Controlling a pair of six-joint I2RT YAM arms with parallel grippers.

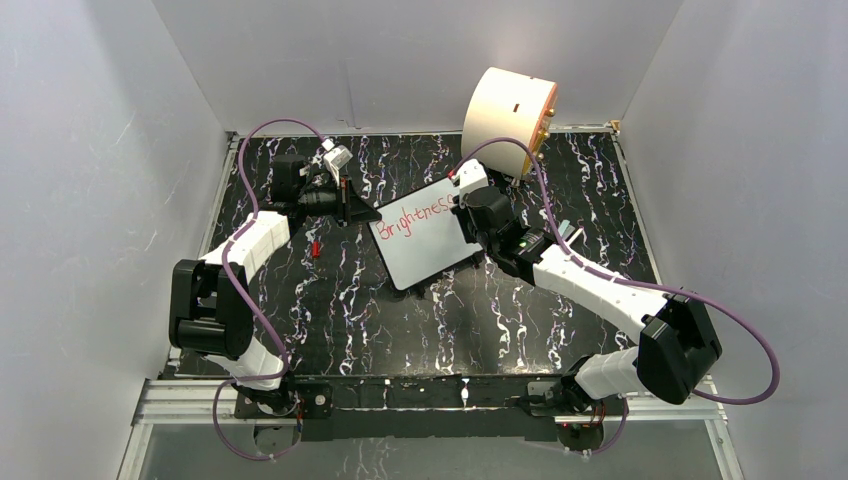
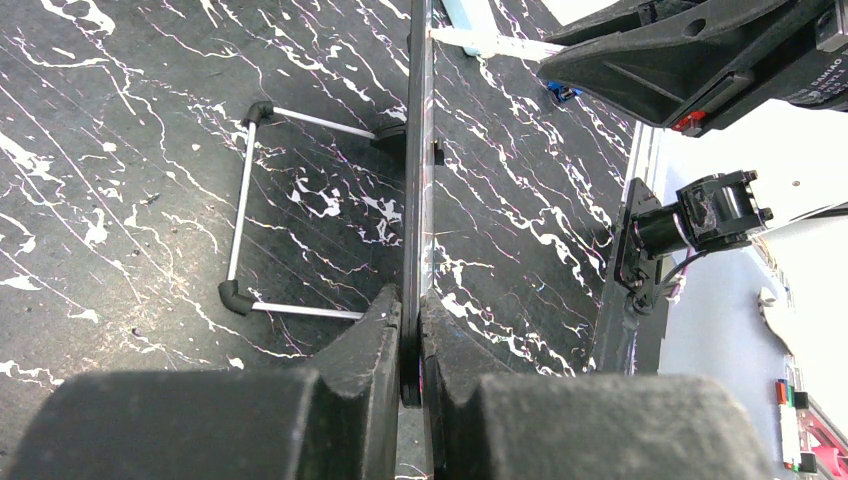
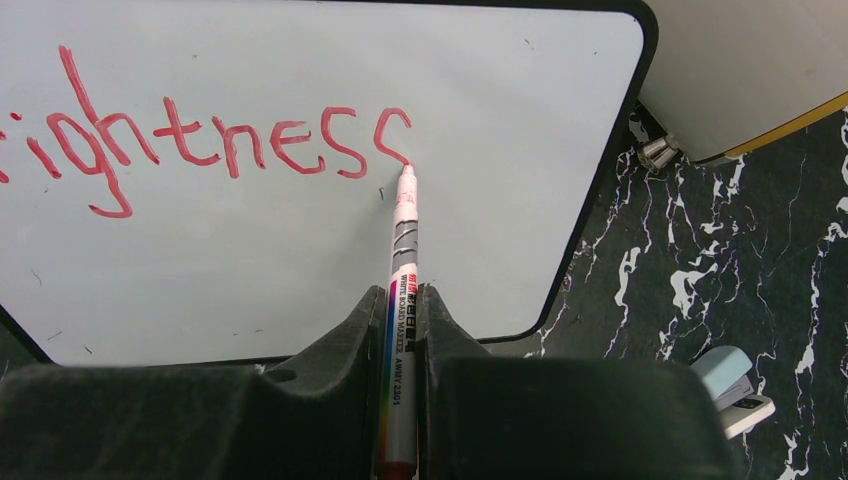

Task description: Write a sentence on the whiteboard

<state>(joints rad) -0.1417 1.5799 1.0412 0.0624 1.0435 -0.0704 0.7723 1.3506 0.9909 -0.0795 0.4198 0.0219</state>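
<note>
Red marker (image 3: 404,232) tip touching whiteboard (image 3: 250,262), clamped in right claw (image 3: 403,298)

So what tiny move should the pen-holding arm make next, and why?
Probably curl the red-tipped white marker down and leftward: its tip rests midway through the last red letter "s" on the small white black-rimmed whiteboard, which the left gripper clamps by its edge.

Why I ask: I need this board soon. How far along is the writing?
Done: the sentence so far reads "Brightnes" in red on the whiteboard. In hand: the right claw, shut on a marker, has the tip on a half-formed last s; the left claw clamps the board's edge. Left: finishing that s and, probably, more words; the board's lower half is blank.
</note>
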